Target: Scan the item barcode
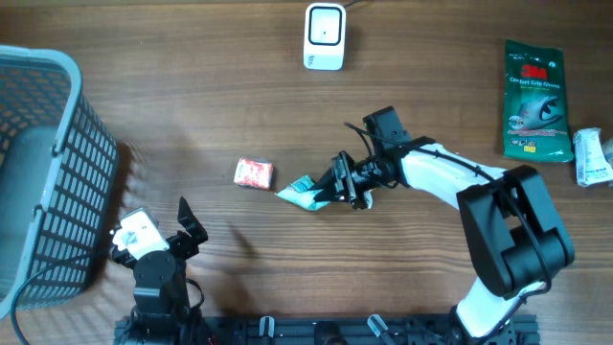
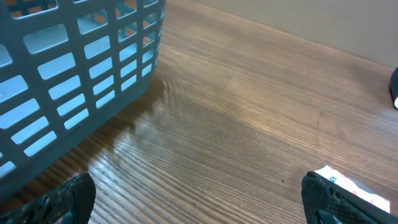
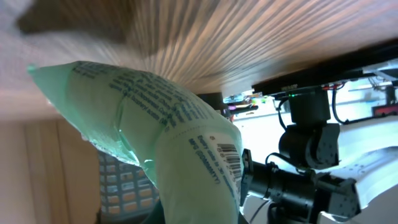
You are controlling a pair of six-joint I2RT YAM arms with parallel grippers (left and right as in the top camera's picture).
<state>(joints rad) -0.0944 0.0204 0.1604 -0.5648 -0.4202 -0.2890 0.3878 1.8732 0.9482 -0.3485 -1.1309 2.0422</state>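
The item is a pale green plastic packet [image 1: 303, 191], lying tilted just above the table's middle. My right gripper [image 1: 337, 184] is shut on its right end. In the right wrist view the packet [image 3: 149, 118] fills much of the left and middle and hides my fingers; its barcode [image 3: 229, 155] faces the camera side, low on the packet. A white scanner [image 1: 324, 36] stands at the table's far edge, well apart from the packet. My left gripper [image 1: 189, 228] stands open near the front left, with only bare wood between its fingertips [image 2: 69, 198].
A grey mesh basket [image 1: 57, 144] takes up the left side, and its wall [image 2: 74, 68] is close to my left gripper. A small red-and-white packet [image 1: 254, 173] lies left of the item. A green 3M pack [image 1: 534, 101] and a white packet [image 1: 594, 158] lie at the far right.
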